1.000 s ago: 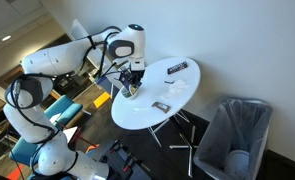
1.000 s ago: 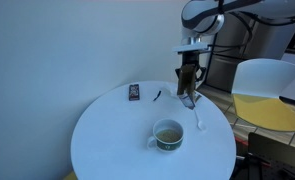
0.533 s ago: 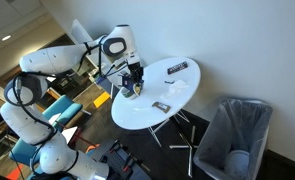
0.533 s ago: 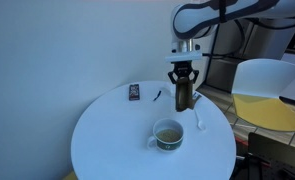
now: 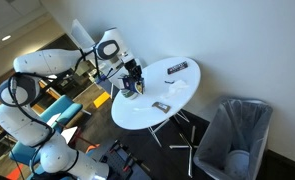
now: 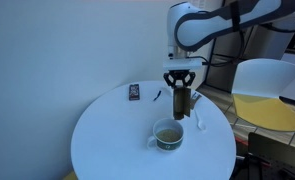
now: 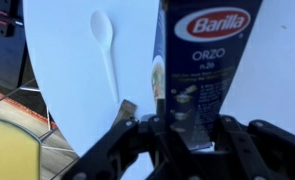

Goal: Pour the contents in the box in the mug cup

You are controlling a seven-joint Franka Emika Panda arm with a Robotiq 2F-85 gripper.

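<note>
The Barilla orzo box (image 7: 202,60) was held upright over the white round table (image 6: 107,140), pinched between the fingers of the gripper (image 6: 183,92); only the wrist view made its label legible, with a white plastic spoon (image 7: 105,45) lying on the table beside it; in an exterior view the box hung just behind the greyish-green mug cup (image 6: 168,134), which the wrist view did not show; in an exterior view a long dark slab (image 5: 179,68) and a small grey piece (image 5: 159,106) lay well apart from the box, and a grey bin (image 5: 234,135) stood on the floor.
</note>
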